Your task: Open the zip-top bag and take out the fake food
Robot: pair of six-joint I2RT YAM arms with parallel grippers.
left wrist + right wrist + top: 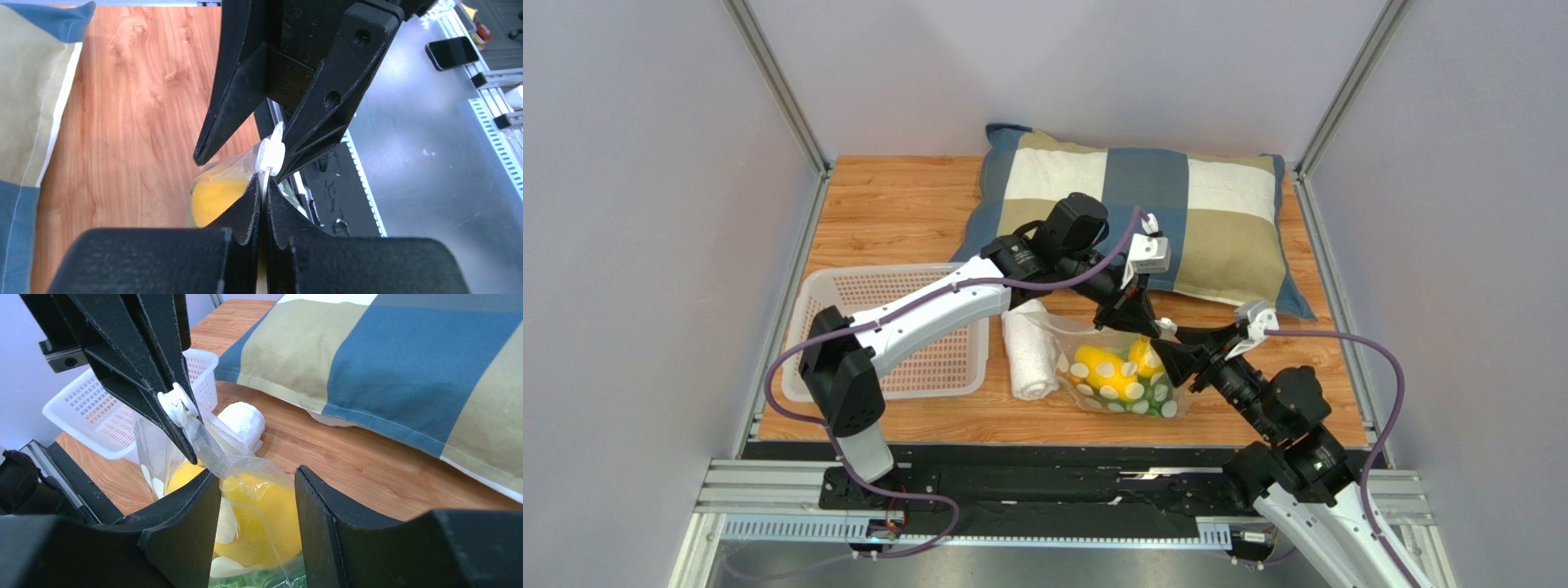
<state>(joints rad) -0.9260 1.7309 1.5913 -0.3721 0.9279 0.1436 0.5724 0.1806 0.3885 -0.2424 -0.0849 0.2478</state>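
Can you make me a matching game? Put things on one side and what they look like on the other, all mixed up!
Things:
1 pillow
2 basket
3 towel
4 bag

Looks:
A rolled up and white
B see-through, with yellow fruit inside
C blue and tan squares
D white with little holes

Pairs: 1-C, 2-D, 3-A, 4-B
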